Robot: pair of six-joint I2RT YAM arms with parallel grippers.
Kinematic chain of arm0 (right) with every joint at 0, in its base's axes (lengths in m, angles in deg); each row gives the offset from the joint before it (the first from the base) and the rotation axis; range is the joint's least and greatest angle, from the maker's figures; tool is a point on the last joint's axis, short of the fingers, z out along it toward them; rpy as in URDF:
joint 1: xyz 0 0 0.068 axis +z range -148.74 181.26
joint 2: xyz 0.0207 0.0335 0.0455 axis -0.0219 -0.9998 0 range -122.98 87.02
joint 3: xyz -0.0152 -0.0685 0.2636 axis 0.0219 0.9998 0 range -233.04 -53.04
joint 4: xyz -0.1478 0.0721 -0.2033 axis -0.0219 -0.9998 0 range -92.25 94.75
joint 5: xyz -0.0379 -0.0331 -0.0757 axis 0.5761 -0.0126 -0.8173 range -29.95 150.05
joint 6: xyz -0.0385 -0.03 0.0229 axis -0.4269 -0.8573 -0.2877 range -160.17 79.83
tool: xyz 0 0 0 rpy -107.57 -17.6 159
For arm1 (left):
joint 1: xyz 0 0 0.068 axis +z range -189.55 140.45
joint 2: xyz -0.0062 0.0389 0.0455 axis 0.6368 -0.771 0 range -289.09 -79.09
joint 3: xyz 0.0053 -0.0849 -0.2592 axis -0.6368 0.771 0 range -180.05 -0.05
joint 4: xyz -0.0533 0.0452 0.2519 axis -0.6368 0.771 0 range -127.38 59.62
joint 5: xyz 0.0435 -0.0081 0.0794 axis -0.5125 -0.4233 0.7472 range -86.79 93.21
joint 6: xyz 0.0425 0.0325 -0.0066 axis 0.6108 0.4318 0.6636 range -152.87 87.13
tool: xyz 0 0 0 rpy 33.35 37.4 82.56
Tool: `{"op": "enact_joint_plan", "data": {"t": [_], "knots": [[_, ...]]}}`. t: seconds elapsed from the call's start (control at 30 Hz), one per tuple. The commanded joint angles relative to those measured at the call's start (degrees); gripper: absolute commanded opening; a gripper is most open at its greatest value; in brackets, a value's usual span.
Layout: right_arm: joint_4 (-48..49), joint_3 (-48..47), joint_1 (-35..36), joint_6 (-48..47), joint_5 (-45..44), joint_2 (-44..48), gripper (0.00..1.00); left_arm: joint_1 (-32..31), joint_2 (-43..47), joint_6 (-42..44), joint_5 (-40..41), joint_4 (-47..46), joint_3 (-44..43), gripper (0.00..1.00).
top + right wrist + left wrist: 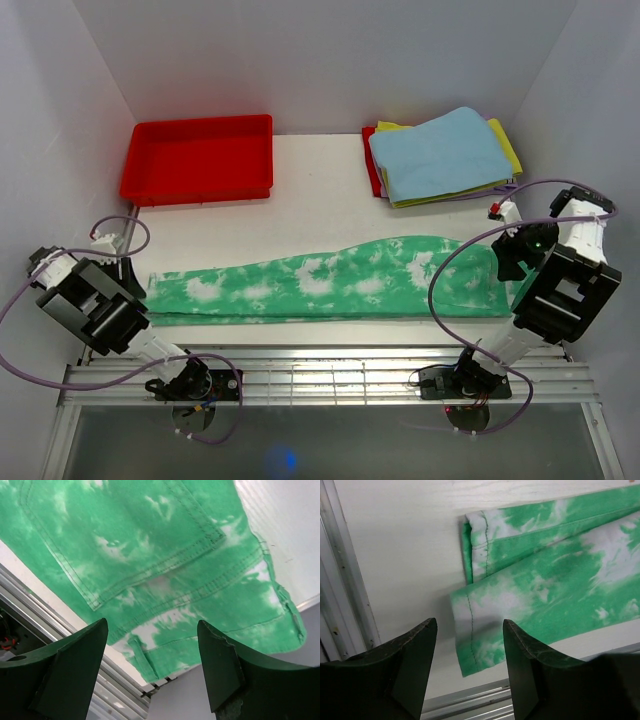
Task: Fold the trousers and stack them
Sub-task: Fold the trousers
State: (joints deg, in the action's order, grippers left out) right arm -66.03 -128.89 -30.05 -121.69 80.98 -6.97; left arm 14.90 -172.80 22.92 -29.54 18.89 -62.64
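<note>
The green trousers (330, 285) with white tie-dye blotches lie flat along the near part of the table, one leg folded onto the other, cuffs at the left and waistband at the right. My left gripper (470, 630) hovers open above the cuffs (475, 605), holding nothing. My right gripper (152, 630) hangs open above the waistband (200, 625) and back pocket (130, 540), holding nothing. In the top view, the left arm (95, 305) is at the cuff end and the right arm (555, 275) at the waist end.
A red tray (198, 158) stands at the back left. A stack of cloths with a light blue one (440, 152) on top lies at the back right. A metal rail (330, 375) runs along the near table edge. White walls enclose the table.
</note>
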Motion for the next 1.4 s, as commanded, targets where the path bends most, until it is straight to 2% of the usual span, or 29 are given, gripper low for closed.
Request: {"op": "enact_joint_plan", "data": {"t": [0.0, 0.17, 0.27, 0.3, 0.37, 0.4, 0.43, 0.5, 0.57, 0.6, 0.63, 0.7, 0.73, 0.77, 0.83, 0.93, 1.1, 1.17, 1.27, 1.3, 1.37], "knots": [[0.7, 2.1, 1.1, 4.0, 0.0, 1.7, 0.77, -0.2, -1.6, -8.0, 3.0, -1.4, 0.1, 0.66], [4.9, 8.1, 1.7, 4.7, -2.4, 2.2, 0.75, -0.7, -5.7, -11.4, 1.5, 2.4, -2.1, 0.62], [5.8, 9.4, 1.8, 4.6, -2.4, 2.8, 0.74, -0.7, -7.1, -12.4, -2.2, 6.2, -5.2, 0.44], [5.9, 9.5, 1.8, 4.7, -2.2, 2.9, 0.73, -0.8, -7.4, -12.3, -3.5, 8.6, -6.0, 0.3], [5.9, 9.7, 1.8, 4.6, -2.0, 2.9, 0.72, -1.3, -7.2, -11.8, -7.8, 11.1, -8.7, 0.15], [5.9, 9.7, 1.8, 4.5, -1.9, 2.9, 0.72, -1.6, -6.1, -10.5, -9.8, 14.2, -9.5, 0.02], [5.9, 9.8, 1.8, 4.6, -1.9, 2.8, 0.71, -2.9, -5.2, -9.6, -11.5, 15.3, -11.0, 0.0], [6.0, 9.9, 1.8, 4.5, -2.1, 2.8, 0.7, -4.9, -1.3, -7.2, -17.2, 18.3, -11.8, 0.0], [6.0, 10.1, 1.8, 4.4, -2.3, 2.9, 0.69, -8.8, 9.7, -2.5, -22.6, 18.5, -11.7, 0.0], [6.0, 10.3, 1.8, 4.4, -2.5, 2.9, 0.69, -10.6, 14.1, -1.1, -23.3, 15.0, -11.0, 0.0], [6.0, 10.3, 1.8, 4.4, -2.6, 2.9, 0.69, -12.3, 22.4, -3.0, -23.7, 11.4, -9.5, 0.0], [6.0, 10.3, 1.8, 4.3, -2.8, 2.9, 0.68, -12.3, 28.1, -2.5, -23.9, 5.4, -3.7, 0.01], [5.9, 10.1, 1.8, 4.4, -3.0, 2.8, 0.67, -12.4, 30.0, 2.4, -23.3, 5.3, -1.3, 0.05], [5.7, 10.0, 1.8, 4.4, -2.9, 2.7, 0.67, -12.4, 29.8, 4.0, -21.5, 4.8, 4.3, 0.1], [5.3, 9.3, 1.8, 4.4, -2.9, 2.6, 0.67, -12.1, 27.1, 3.6, -12.2, 0.4, 9.0, 0.11], [5.0, 9.1, 1.8, 4.2, -3.2, 2.9, 0.66, -9.1, 19.2, 1.4, -4.7, -5.3, 12.6, 0.11], [4.8, 9.1, 1.7, 3.8, -4.0, 3.3, 0.65, -6.9, 7.6, -7.4, 2.2, -11.2, 8.1, 0.18], [4.7, 9.1, 1.8, 3.7, -3.9, 3.5, 0.64, -6.8, 6.4, -8.6, 5.5, -12.3, 7.2, 0.19], [4.8, 9.2, 1.9, 3.6, -4.1, 3.6, 0.64, -7.0, 5.2, -9.5, 7.3, -11.8, 4.6, 0.13], [4.8, 9.2, 1.8, 3.6, -4.1, 3.5, 0.63, -7.1, 5.3, -9.4, 6.7, -10.4, 3.4, 0.08], [4.9, 9.4, 1.8, 3.7, -4.1, 3.5, 0.63, -8.0, 6.9, -9.6, 3.4, -5.9, -0.6, 0.06]]}}
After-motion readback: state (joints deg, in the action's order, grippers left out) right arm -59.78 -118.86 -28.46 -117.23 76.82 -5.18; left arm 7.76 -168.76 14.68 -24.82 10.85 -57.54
